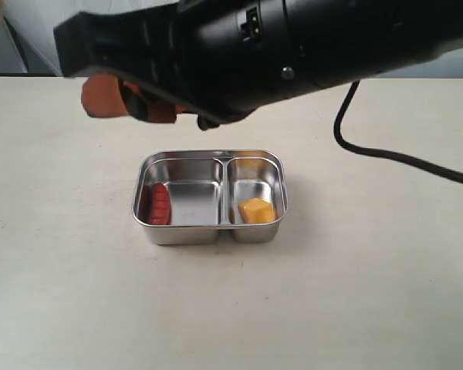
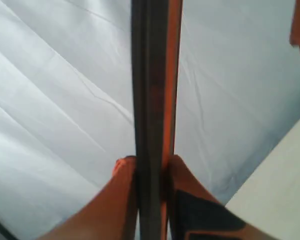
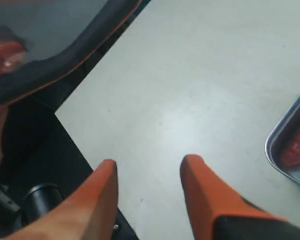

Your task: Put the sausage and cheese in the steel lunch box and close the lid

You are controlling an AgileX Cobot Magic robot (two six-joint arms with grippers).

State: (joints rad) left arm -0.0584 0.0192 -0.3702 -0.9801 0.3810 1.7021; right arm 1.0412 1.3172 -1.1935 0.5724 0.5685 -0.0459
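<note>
Food is already loaded: the small glossy red toy sausage [image 1: 158, 204] lies along the 9 o'clock wall of the larger compartment of the shiny stainless-steel rectangular lunch box [image 1: 185, 233], and the small yellow-orange wedge of toy cheese [image 1: 256, 210] sits in the smaller compartment, toward 4 o'clock. The box rests mid-worktop [image 1: 370, 293], with a bulky black arm [image 1: 332, 38] crossing the exterior view at its 12 o'clock. What remains is closing it. The dark smoky translucent lid with its orange seal [image 2: 151, 90] is up in the air, seen edge-on in the left wrist view, and the left pincer [image 2: 150, 170] is pinching its rim between both orange fingers. The right pincer [image 3: 149, 172] hangs spread and empty over bare worktop, with a corner of the box near it and the lid above and well apart from the box. In the exterior view the lid is mostly out of frame. The lid looks thin, stiff and light, and its smooth plastic is probably slippery, so an edge pinch may let it swing. A deeper bite at the middle of one long side should hold it flatter. The box seems light too and could skid when the seal is pressed down, so pressure should come straight down over its centre.
</note>
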